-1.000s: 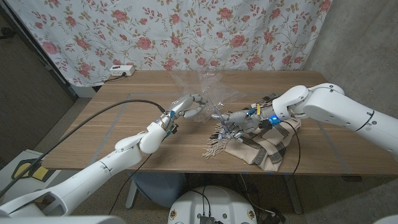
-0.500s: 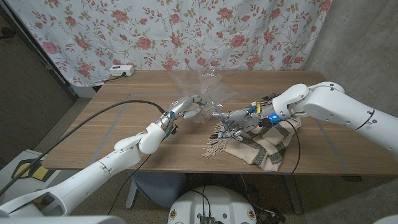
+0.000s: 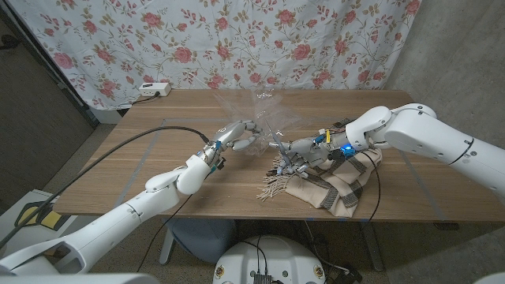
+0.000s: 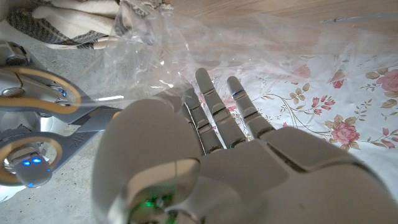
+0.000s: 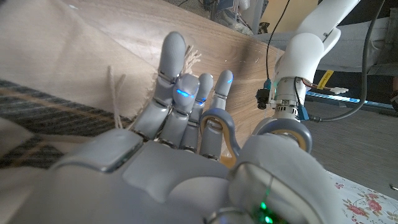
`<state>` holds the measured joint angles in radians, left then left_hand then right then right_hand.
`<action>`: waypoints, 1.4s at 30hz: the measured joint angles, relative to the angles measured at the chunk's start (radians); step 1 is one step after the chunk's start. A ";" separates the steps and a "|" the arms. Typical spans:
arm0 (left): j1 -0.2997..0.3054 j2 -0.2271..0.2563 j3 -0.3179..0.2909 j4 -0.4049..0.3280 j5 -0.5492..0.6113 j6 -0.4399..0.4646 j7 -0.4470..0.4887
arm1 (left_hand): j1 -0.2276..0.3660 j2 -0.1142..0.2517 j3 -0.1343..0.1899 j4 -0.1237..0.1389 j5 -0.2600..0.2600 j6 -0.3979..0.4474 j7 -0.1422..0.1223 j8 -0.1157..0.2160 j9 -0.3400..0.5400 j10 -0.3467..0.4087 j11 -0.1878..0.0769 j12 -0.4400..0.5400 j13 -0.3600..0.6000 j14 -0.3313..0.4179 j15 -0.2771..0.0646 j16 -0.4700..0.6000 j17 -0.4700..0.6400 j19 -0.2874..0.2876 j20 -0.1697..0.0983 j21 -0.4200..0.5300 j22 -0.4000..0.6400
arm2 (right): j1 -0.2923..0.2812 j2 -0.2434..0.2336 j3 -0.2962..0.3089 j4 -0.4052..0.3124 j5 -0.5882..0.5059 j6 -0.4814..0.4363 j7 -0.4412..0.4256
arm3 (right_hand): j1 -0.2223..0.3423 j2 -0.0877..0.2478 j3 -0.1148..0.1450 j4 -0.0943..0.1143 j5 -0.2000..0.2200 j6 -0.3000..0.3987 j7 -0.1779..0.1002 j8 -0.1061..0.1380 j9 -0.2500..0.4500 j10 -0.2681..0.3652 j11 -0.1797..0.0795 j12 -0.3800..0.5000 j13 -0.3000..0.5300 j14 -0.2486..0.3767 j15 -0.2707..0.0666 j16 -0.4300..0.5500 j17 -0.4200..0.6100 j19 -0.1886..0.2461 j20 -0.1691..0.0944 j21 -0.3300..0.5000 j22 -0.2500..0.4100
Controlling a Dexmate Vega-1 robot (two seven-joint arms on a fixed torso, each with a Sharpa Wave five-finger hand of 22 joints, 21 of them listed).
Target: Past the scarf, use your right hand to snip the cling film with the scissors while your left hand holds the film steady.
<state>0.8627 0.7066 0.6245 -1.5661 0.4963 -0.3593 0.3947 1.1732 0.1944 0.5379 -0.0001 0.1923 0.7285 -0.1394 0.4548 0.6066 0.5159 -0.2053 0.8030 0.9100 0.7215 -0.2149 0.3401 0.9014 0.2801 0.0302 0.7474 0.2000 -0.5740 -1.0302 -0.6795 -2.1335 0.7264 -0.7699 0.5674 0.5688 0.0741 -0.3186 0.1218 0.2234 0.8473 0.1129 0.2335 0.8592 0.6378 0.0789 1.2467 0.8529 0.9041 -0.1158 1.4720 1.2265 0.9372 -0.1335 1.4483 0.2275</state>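
Over table [image 3: 142, 158], cling film [image 3: 260, 110] against L hand [image 3: 239, 136] fingers [image 4: 214, 102], scissors [image 4: 59, 121] beside.

Blades of the grey-handled scissors [image 4: 56, 118] pass behind the left hand [image 4: 205, 168] in its wrist view, so their meeting with the clear crinkled cling film [image 4: 186, 50] stays hidden; head view too small to tell.

Rose-print curtain [image 3: 237, 39] behind wooden table [image 3: 142, 170]
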 measured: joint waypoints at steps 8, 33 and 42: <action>-0.005 -0.003 0.004 0.007 0.002 -0.001 0.000 | 0.000 0.000 0.004 -0.004 0.000 0.000 0.000 0.000 0.000 0.000 0.000 0.000 0.000 0.002 -0.002 0.000 0.004 -0.005 0.005 0.004 0.000 | 0.001 0.002 0.000 0.005 0.000 0.005 0.001 | 0.031 0.031 0.015 -0.006 0.000 0.006 0.006 0.008 -0.005 0.012 0.005 0.002 -0.019 0.010 -0.009 0.004 0.001 0.017 -0.002 0.000 0.000; -0.019 -0.008 0.014 0.017 0.003 -0.003 -0.005 | 0.000 0.000 0.004 -0.004 0.000 0.000 0.000 0.000 -0.002 0.000 0.000 0.000 -0.002 0.003 -0.003 -0.007 0.014 -0.005 0.005 0.012 -0.005 | -0.001 0.003 0.003 0.006 -0.003 -0.002 -0.019 | 0.348 0.109 0.204 -0.125 -0.008 0.069 -0.041 0.057 -0.012 0.041 -0.002 0.008 -0.019 0.050 -0.019 -0.001 0.000 0.013 -0.005 0.013 0.045; -0.019 -0.009 0.014 0.021 -0.002 -0.005 -0.005 | 0.000 0.000 0.004 -0.004 0.000 0.000 0.000 0.000 -0.002 0.000 0.000 0.000 -0.003 0.003 -0.003 -0.007 0.018 -0.005 0.005 0.018 -0.005 | -0.011 0.003 0.016 -0.007 0.006 -0.021 -0.047 | 0.465 0.091 0.387 -0.169 -0.020 0.115 -0.094 0.100 0.014 0.032 -0.012 0.023 0.032 0.073 -0.029 -0.008 0.003 -0.013 0.005 0.054 0.116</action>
<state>0.8433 0.6981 0.6389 -1.5455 0.4942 -0.3640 0.3893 1.1734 0.1942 0.5420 -0.0042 0.1923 0.7288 -0.1395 0.4546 0.6042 0.5160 -0.2053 0.8030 0.9074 0.7249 -0.2180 0.3327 0.9195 0.2749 0.0357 0.7650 0.1950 -0.5851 -1.0273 -0.6635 -2.1401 0.7321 -0.7910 0.5200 1.0337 0.1650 0.0681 -0.0469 0.2033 0.9626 0.0194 0.3333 0.8733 0.6694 0.0669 1.2702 0.8852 0.9767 -0.1451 1.4638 1.2294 0.9241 -0.1286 1.5021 0.3431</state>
